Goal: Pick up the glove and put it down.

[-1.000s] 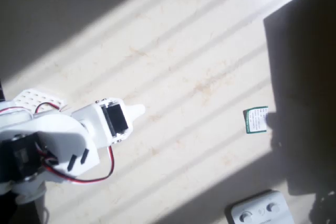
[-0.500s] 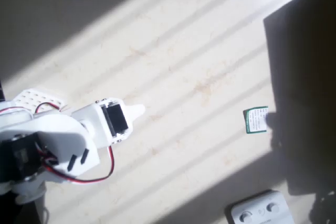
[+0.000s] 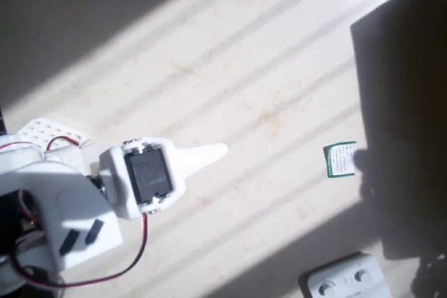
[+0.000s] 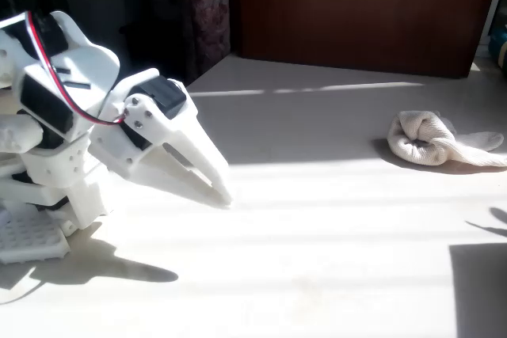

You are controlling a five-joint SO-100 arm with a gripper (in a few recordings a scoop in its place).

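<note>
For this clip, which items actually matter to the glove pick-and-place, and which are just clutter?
Part of the job:
- glove, lying crumpled on the table, far right in the fixed view
- hand, empty, well short of the glove

Just lying about:
- green-and-white card
- white device with round buttons

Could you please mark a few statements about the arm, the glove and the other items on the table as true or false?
1. The tool holds the glove. False: the glove lies on the table, far from the tool.
2. The glove lies in shade in the fixed view. True.
3. A green-and-white card lies on the table. True.
4. The tool points straight up. False: it slants down toward the table.
5. A white device with round buttons sits near the overhead view's bottom edge. True.
</note>
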